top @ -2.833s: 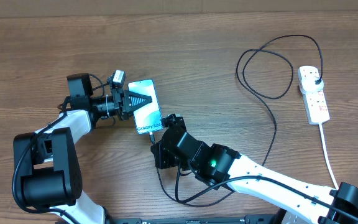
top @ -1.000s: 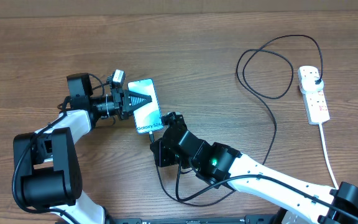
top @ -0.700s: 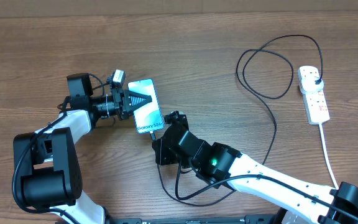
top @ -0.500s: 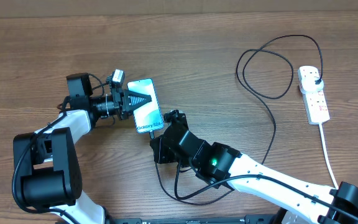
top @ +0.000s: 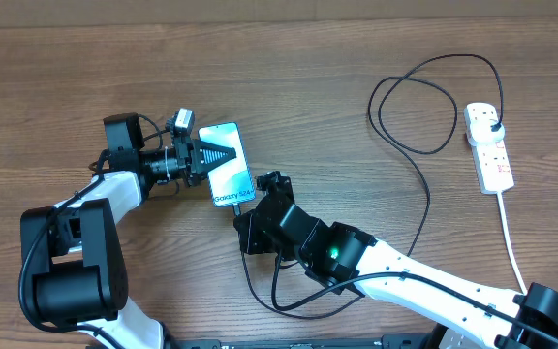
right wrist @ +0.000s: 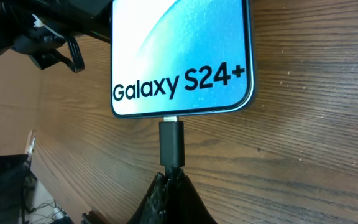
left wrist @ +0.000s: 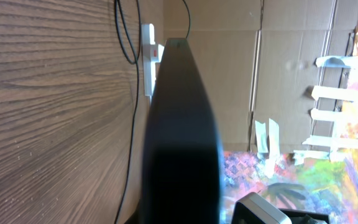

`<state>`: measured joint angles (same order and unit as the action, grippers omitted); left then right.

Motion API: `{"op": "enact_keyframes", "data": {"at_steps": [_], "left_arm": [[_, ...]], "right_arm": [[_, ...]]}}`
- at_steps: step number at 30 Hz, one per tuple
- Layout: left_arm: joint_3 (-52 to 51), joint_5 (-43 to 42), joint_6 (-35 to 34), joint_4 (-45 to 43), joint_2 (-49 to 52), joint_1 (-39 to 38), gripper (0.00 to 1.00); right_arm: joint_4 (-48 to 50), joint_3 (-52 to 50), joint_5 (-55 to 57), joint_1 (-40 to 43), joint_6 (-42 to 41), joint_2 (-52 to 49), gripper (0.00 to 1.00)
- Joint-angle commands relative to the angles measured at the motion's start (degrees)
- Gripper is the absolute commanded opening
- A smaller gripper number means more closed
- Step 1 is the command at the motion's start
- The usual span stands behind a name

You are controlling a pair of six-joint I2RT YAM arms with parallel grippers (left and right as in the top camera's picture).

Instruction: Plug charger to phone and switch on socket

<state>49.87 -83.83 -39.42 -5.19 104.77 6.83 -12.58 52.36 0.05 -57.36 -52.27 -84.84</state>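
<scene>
The phone [top: 227, 165] is held left of centre above the wooden table [top: 356, 58], screen up, its "Galaxy S24+" edge turned toward the near side. The left gripper [top: 204, 155] is clamped on it from the left and holds it steady. At that near edge the charger's plug tip [right wrist: 171, 143] is lined up with the port and touching it. A thin sliver of silver connector shows between the black housing and the phone, so it looks partly in rather than fully seated. The right gripper [right wrist: 171, 180] is pinched shut on the tip's rear end. Over the last few seconds the only change is that the right wrist has crept slightly toward the phone, while phone and left arm have stayed put. That suggests insertion is under way, with a last firm push probably needed. The charger cable [top: 424, 184] loops away right to the socket [top: 492, 160] at the far right, whose switch remains to be pressed.
</scene>
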Motion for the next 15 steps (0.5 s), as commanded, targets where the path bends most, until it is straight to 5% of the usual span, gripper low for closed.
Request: {"op": "enact_keyframes", "data": {"at_steps": [1, 15], "left_arm": [[0.1, -3.0, -2.2, 0.3, -1.8, -0.5, 0.04], [0.1, -6.8, -0.2, -1.1, -1.8, -0.5, 0.04]], "right_arm": [[0.5, 0.5, 4.4, 1.2, 0.0, -0.2, 0.04], [3.1, 0.5, 4.7, 1.2, 2.0, -0.2, 0.04]]}}
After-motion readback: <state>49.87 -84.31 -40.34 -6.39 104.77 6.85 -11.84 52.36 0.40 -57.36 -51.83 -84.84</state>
